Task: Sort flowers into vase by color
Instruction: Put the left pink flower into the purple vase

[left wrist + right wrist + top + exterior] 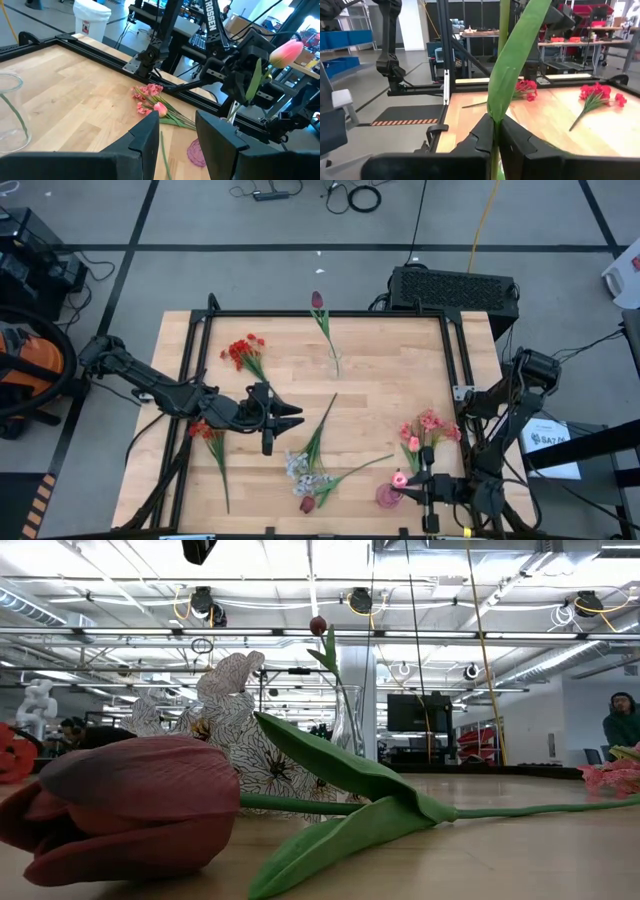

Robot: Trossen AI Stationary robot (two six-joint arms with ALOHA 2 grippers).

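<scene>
Left gripper: the left gripper (290,418) hovers over the middle of the table (390,370), its two dark fingers spread apart and holding nothing.
Red flowers: one red cluster (243,350) lies at the far left of the table, another (203,430) sits nearer, just beside the left arm.
Clear vase: a glass vase (333,362) at the far centre holds one upright maroon tulip (317,300).
Loose pile: a pale white-grey spray (297,467) and a second maroon tulip (307,504) lie touching at the near centre, stems crossing.
Pink flowers: a bunch of pink blossoms (428,426) lies on the right, near the round pink object (387,497).
Right gripper: the right gripper (496,131) is at the near right, fingers pinched on the green stem of a pink bud (286,52), held upright above the round pink object.
Handling: the sprigs look light and springy; heads appear soft and easily crushed, leaves floppy.
Where to hold: likely the bare stem, low down and clear of the leaves, so the head stays free.
Risk: thin stems may twist or slip between the fingers; the glass vase could tip.
</scene>
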